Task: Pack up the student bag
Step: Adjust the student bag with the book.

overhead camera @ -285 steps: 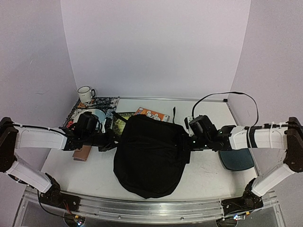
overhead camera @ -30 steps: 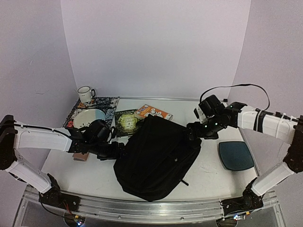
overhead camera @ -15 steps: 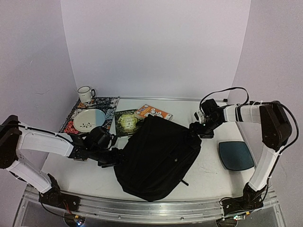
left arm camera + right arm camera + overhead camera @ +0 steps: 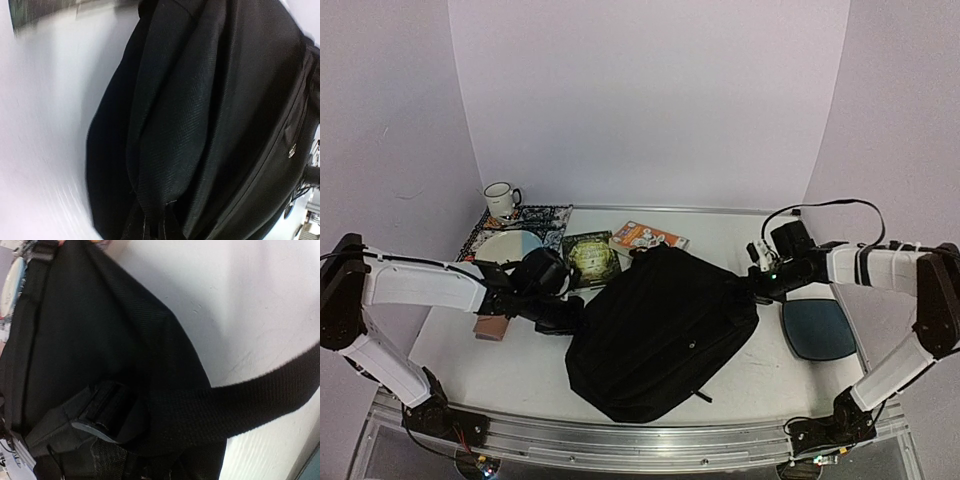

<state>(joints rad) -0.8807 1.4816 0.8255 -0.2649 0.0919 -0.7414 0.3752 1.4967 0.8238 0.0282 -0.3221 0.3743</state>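
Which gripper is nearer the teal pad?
Right. The right gripper sits at the right edge of the bag, just left of the teal pad; the left gripper is across the bag, at its left side.

Plain black all over on student bag point(image 4: 660, 335), fine woven texture. Same black, ribbed webbing, on its strap point(image 4: 265, 395); silver on small snap point(image 4: 292, 150). Behind bag: dark green w/ yellowish print on book point(image 4: 590, 260), orange & white on 2nd book point(image 4: 648, 238). Left of bag: black w/ multicolour floral pattern on mat point(image 4: 545, 222), pale blue-white on disc point(image 4: 507, 246), white w/ dark rim on mug point(image 4: 501, 198), pinkish-brown on block point(image 4: 492, 328). Right of bag: flat dark teal on pad point(image 4: 818, 328). White on table point(image 4: 520, 370) under bag.
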